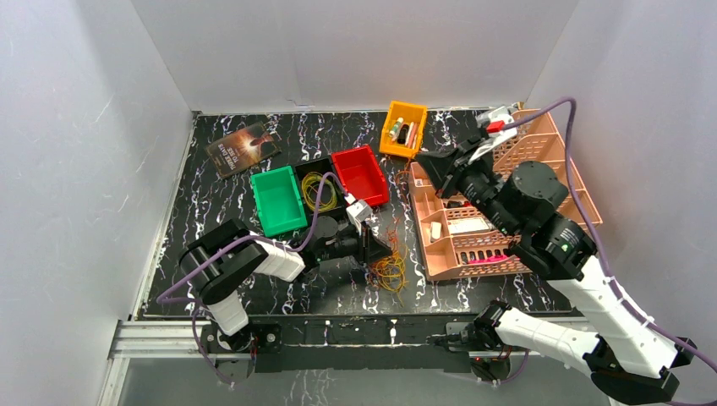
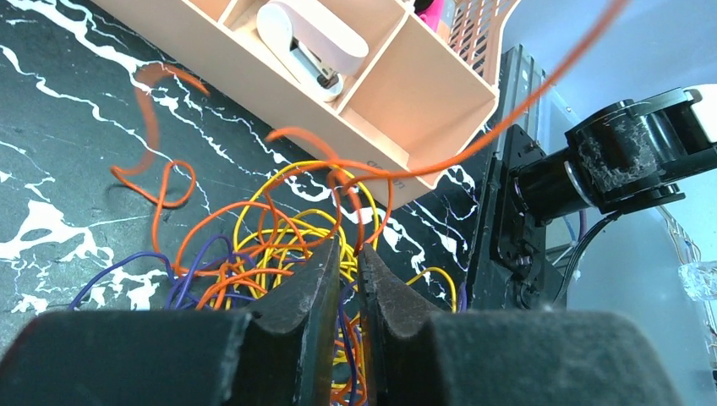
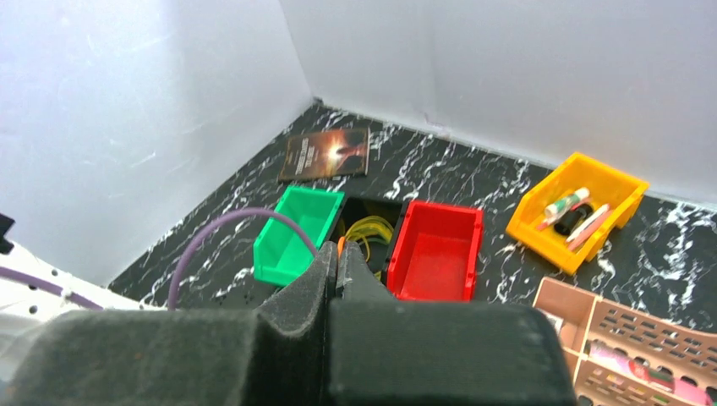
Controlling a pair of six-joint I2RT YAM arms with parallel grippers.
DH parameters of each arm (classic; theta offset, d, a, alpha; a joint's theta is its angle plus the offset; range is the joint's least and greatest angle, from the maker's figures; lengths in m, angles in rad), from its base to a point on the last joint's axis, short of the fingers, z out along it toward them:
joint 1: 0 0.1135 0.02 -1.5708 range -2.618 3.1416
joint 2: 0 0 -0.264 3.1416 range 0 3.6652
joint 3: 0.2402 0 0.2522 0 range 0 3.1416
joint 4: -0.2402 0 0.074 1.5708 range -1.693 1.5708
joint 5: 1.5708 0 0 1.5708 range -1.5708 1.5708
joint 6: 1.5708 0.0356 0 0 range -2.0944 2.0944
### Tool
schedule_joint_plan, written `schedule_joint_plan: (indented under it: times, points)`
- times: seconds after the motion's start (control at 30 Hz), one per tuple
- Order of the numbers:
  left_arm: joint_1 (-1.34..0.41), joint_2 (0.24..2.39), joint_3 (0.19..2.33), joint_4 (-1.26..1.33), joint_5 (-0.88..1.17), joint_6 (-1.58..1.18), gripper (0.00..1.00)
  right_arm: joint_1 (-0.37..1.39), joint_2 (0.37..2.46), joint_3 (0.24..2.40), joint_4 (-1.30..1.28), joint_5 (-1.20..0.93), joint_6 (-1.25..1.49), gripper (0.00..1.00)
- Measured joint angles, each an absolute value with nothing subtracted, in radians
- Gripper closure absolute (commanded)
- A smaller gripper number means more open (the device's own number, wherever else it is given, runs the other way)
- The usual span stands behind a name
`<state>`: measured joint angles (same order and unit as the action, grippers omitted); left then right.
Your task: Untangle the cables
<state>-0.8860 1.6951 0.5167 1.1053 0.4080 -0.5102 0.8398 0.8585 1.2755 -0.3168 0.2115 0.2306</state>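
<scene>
1. The pink organiser tray (image 2: 423, 110) stands just ahead of my left gripper (image 2: 348, 247). Its corner sits at the far loops, so I judge it would block a straight pull forward.
2. My right gripper (image 3: 336, 254) hangs pressed shut on an orange cable, high over that tray and well apart from the tangle. The left is nearer.
3. The cables (image 2: 245, 241) lie on the table under and around my left fingertips, spreading mostly leftward.
4. My left jaws are nearly together, pinching strands. One orange strand (image 2: 507, 110) runs up to the right.
</scene>
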Motion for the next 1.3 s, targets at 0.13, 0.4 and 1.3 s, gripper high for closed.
schedule_joint_plan:
  times: [0.13, 0.4, 1.3]
  points:
    - [-0.886, 1.709, 0.517, 1.105, 0.408, -0.510, 0.86, 0.840, 0.852, 1.318, -0.308, 0.237, 0.202, 1.00]
    - [-0.886, 1.720, 0.516, 1.105, 0.408, -0.512, 0.93, 0.840, 0.852, 1.399, -0.298, 0.267, 0.151, 1.00]
    - [-0.887, 1.863, 0.502, 1.142, 0.391, -0.540, 0.99, 0.840, 0.822, 1.676, -0.066, 0.413, -0.107, 1.00]
